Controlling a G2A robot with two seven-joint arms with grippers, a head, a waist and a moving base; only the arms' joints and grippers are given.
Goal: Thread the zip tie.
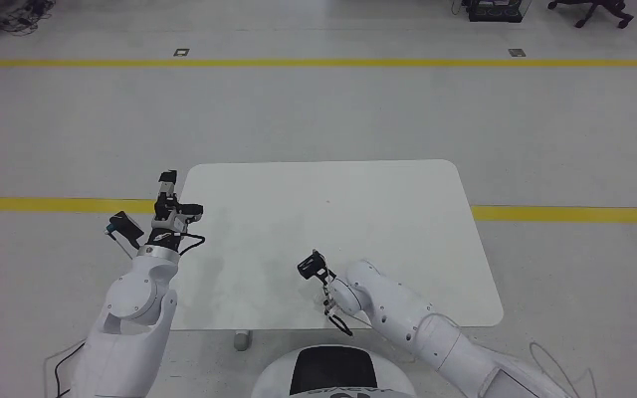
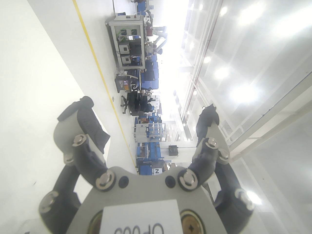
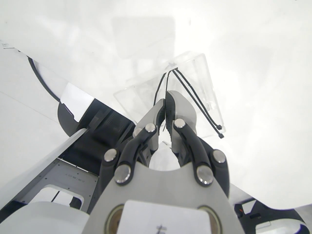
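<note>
My right gripper [image 3: 165, 101] is shut on a thin black zip tie [image 3: 167, 83], which sticks out past the fingertips. A second black strand [image 3: 158, 91] curves beside it. Just beyond lies a clear plastic tray [image 3: 206, 74] holding two more black zip ties [image 3: 195, 98], their heads at one end. In the top view the right arm's wrist [image 1: 317, 269] is over the near part of the white table [image 1: 378, 219]. My left gripper [image 2: 146, 115] is open and holds nothing. It stands at the table's left edge [image 1: 179, 196], pointing up and away.
The white table has rounded corners and sits on a pale floor with yellow lines [image 1: 318, 63]. The left wrist view looks out at machines and blue racks [image 2: 146, 74] far off in the room.
</note>
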